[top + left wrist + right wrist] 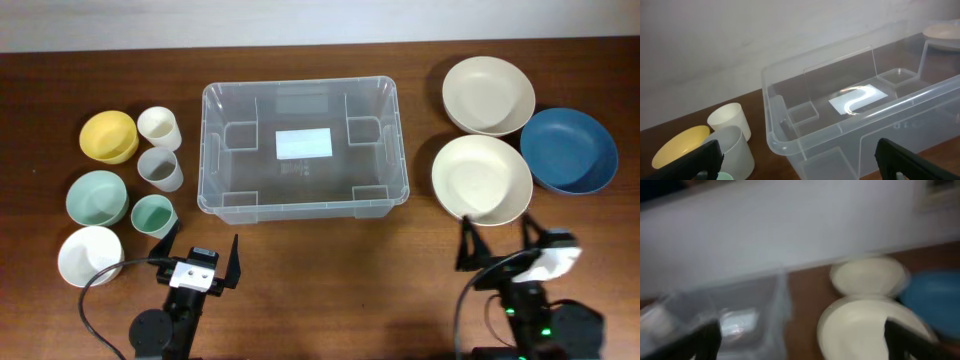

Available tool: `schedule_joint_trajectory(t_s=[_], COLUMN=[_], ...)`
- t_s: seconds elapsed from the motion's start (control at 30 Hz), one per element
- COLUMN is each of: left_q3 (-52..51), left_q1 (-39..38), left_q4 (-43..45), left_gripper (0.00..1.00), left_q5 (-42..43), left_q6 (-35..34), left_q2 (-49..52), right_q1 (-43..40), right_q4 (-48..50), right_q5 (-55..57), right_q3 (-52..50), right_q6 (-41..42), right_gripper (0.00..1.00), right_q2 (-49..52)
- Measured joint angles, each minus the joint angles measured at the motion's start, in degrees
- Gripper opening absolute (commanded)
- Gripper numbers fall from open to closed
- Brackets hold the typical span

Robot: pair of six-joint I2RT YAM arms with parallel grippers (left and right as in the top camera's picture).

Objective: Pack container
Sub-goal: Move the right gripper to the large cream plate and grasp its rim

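Currently: one container (330, 178) stands mid-table, somewhat nearer the far edge, with its long side parallel to that edge and its open top upward. It is clear, glossy plastic, rectangular with rounded corners. A rolled rim runs all round and box-shaped ribs are moulded into the walls. One white label (303, 143), rectangular, sits on its base and catches a curved glare in the left wrist view.

The table (420, 290) is dark brown wood grain.

Toward the left edge are six small matte vessels, all apart from the container.
- Three bowls: yellow bowl (108, 136), pale green bowl (97, 197), white bowl (90, 256).
- Three cups: cream cup (159, 127), grey cup (160, 169) (translucent), green cup (153, 214).
- The cups stand in a column between the bowls and the container.

Toward the right edge are three wide, shallow, round bowls crowded close together.
- Two cream: far cream bowl (488, 95), near cream bowl (481, 179).
- One blue bowl (568, 150).

The left gripper (205, 240) is at the near edge, before the container's near left corner, jaws apart. The right gripper (497, 232) is at the near edge, just at the near cream bowl's rim, jaws spread wide. The right wrist view is blurred.
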Motion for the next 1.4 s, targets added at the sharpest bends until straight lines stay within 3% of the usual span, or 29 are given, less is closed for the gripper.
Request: schedule_joint_trajectory(t_s=[0.23, 0.4, 0.57, 0.8, 0.97, 1.4], left_q3=[0.0, 0.0, 0.0, 0.0, 0.0, 0.0], left_q1=[0.0, 0.0, 0.0, 0.0, 0.0, 0.0], left_q4=[0.0, 0.0, 0.0, 0.0, 0.0, 0.0], left_gripper=[0.99, 0.99, 0.99, 0.99, 0.99, 0.99], left_q5=[0.0, 0.0, 0.0, 0.0, 0.0, 0.0], left_q6=[0.0, 0.0, 0.0, 0.0, 0.0, 0.0], left_q2=[0.0, 0.0, 0.0, 0.0, 0.0, 0.0], right_q1=[0.0, 0.0, -1.9, -14.1, -19.2, -19.9], right_q4=[-33.6, -42.7, -43.1, -42.8, -39.3, -31.1], right_q5=[10.1, 9.4, 8.6, 5.7, 0.8, -3.4], right_q3=[33.1, 39.8, 39.8, 39.8, 39.5, 36.9], right_q6=[-0.1, -2.2, 3.1, 14.6, 16.7, 18.6], right_gripper=[0.99, 0.99, 0.99, 0.99, 0.99, 0.99], right_q2=[28.9, 44.5, 55.4, 67.3, 72.9, 83.2])
